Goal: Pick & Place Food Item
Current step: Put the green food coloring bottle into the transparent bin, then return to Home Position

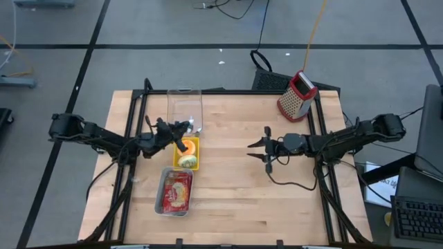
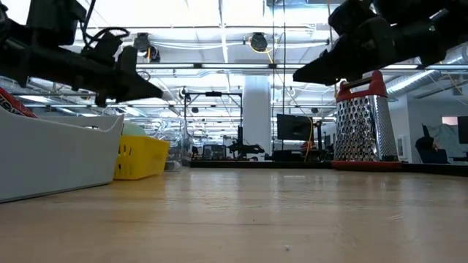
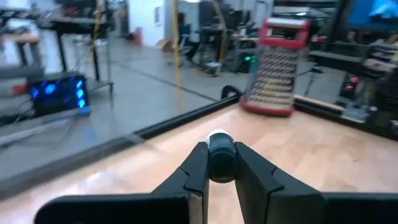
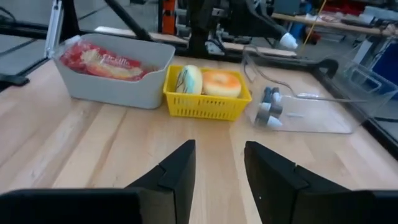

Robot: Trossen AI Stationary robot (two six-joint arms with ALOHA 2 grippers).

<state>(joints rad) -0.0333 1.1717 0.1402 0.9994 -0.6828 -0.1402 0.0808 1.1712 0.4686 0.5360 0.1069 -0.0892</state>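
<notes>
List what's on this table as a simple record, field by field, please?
Table: light wooden top
Yellow plastic basket: holds a pale green round food and an orange round food
Grey plastic bin: holds a red packaged food
Clear plastic container: beside the basket
Red-topped metal grater: far corner
Left gripper: shut on a small dark cylinder
Right gripper: open, holding nothing

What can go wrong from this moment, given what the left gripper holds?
1. The left gripper pinches a small dark cylinder only at its fingertips; it may slip out and roll.
2. It hangs near the yellow basket and clear container, so a drop could land in the wrong one.
</notes>
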